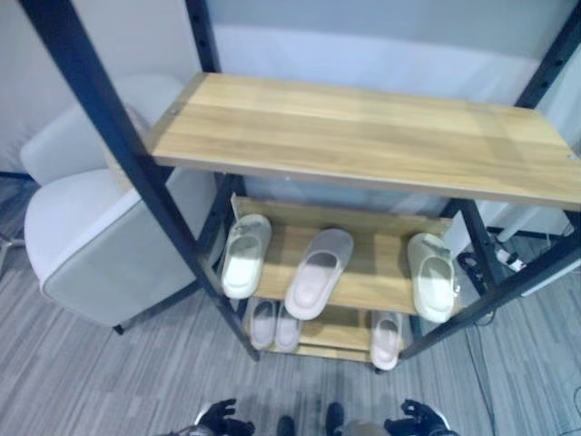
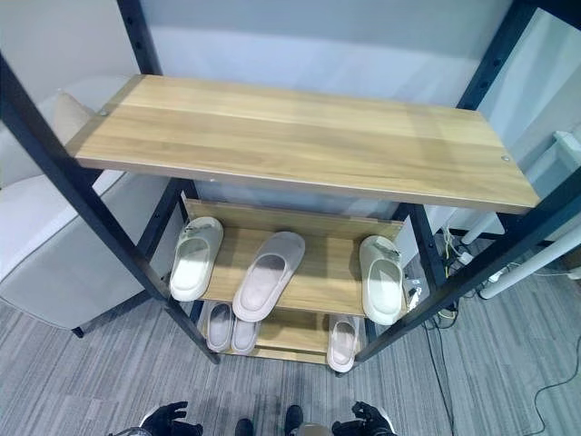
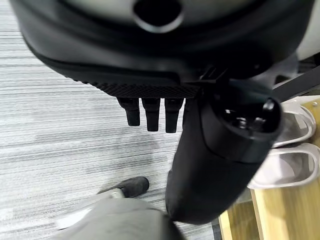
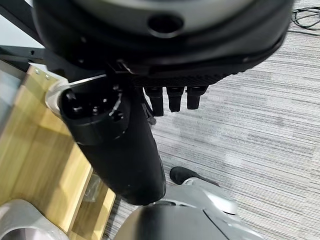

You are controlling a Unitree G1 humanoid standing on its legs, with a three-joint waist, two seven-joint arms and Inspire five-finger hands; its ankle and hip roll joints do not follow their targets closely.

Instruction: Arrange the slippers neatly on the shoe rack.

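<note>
The left hand (image 1: 221, 420) and the right hand (image 1: 415, 419) hang low at the near edge of the head views, above grey carpet (image 1: 82, 372) and well apart from the shoe rack (image 1: 363, 136). In each wrist view the hand's fingers (image 3: 150, 113) point straight out over the carpet with the thumb (image 3: 220, 150) standing free, so both hands are relaxed and hold nothing. On the rack's middle shelf (image 1: 372, 272) lie three slippers: a cream slipper (image 1: 245, 254) at the left end, a pale pink slipper (image 1: 319, 271) near the middle, set at a slant with its heel jutting past the front edge, and another cream slipper (image 1: 432, 276) at the right end. On the bottom shelf (image 1: 336, 338) a small pair (image 1: 275, 325) lies side by side at the left, and a single small slipper (image 1: 386, 339) lies at the right. The top shelf is a bare wooden board. A light grey armchair (image 1: 100, 236) stands just left of the rack.
</note>
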